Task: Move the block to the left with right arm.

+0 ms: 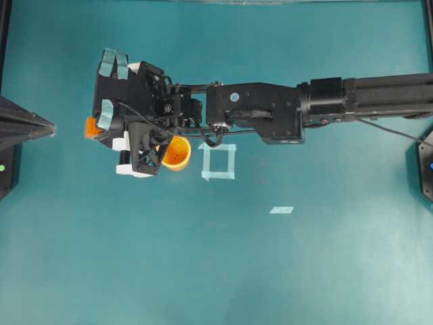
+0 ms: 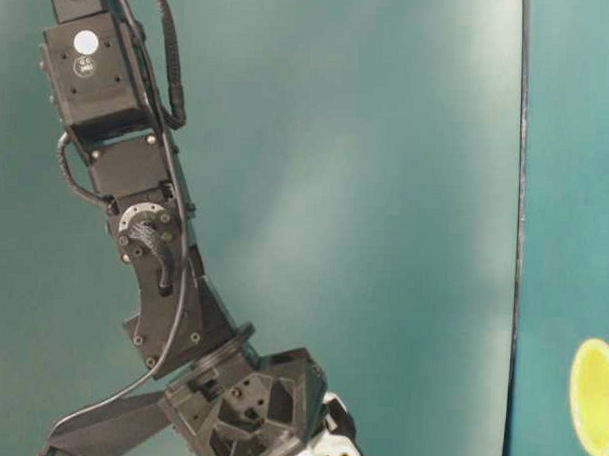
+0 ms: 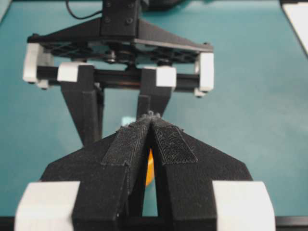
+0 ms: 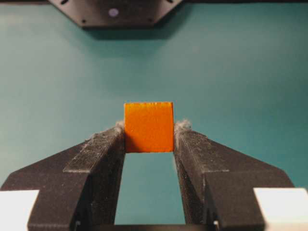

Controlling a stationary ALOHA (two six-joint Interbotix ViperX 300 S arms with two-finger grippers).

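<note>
The block, a small orange cube, is pinched between the two black fingertips of my right gripper, which is shut on it. In the overhead view the right arm reaches across the middle to the left side. There the right gripper points left, and the block peeks out at its left edge. The block is held clear of the table. My left gripper is shut with nothing in it, and its tip sits just left of the block.
A round orange cup stands just right of the right gripper, partly under the wrist, and also appears at table level. A pale tape square and a small tape strip lie flat on the teal table.
</note>
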